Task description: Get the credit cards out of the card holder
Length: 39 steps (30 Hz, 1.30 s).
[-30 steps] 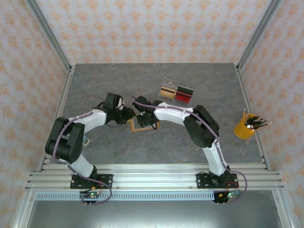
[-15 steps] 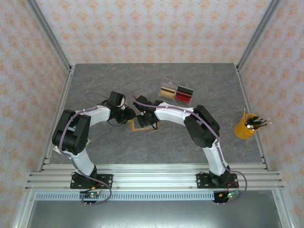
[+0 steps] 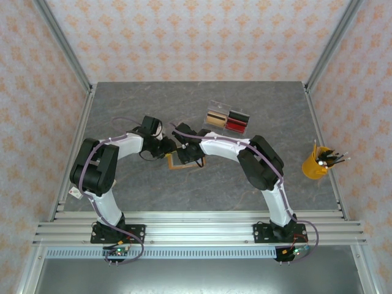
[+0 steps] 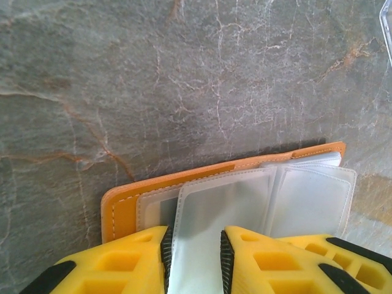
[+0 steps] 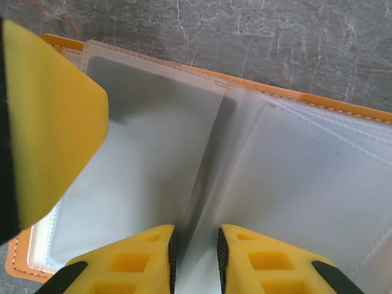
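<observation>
Shows a grey stone-look table top (image 3: 128, 107) veined in brown, enclosed at back and both sides by cream walls (image 3: 196, 37) printed with repeating orange motifs, framed by bare aluminium posts (image 3: 64, 44) at the rear corners, edged in front by ribbed aluminium rails (image 3: 196, 231), under even, diffuse light.

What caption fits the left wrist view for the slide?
Left tool straddling a clear plastic sleeve at the open orange card holder on a grey stone-look table.
</observation>
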### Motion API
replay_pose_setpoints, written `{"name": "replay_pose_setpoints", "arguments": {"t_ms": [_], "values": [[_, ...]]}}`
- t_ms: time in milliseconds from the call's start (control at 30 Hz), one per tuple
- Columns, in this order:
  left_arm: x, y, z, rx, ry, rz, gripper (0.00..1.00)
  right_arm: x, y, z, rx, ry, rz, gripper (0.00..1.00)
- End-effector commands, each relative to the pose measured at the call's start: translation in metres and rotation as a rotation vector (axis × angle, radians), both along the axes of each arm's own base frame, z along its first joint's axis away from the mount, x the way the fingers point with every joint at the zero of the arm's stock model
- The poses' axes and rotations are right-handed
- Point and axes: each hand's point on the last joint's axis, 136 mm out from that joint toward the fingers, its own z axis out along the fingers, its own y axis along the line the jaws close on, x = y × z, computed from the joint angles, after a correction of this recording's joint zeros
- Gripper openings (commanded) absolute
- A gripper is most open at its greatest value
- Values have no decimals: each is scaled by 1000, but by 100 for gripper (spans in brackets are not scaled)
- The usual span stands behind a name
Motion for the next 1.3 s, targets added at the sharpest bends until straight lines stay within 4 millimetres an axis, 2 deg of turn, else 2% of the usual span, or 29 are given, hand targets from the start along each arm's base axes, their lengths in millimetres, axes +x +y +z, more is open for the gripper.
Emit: {"name": "replay_pose_setpoints", "arguments": {"t_ms": [0,233,400,567,733,1100,1267], "values": [[-11,-8,0,-29,34,-88,34,-24,-31,-39,-122,113,0,25],[-18,-5,0,-19,19,-148,33,-24,-25,-35,-29,148,-15,25],[-16,-9,4,-46,-6,-167,26,-25,-12,-23,76,166,0,26],[-13,-11,5,-59,-14,-167,22,-20,2,5,174,125,6,28],[-12,-13,10,-83,-25,-170,22,-11,5,39,250,46,-5,33],[-18,-19,20,-144,-20,-151,27,5,-41,90,240,-171,-78,45],[-23,-20,25,-151,-28,-150,30,12,-62,111,237,-287,-164,55]]}}
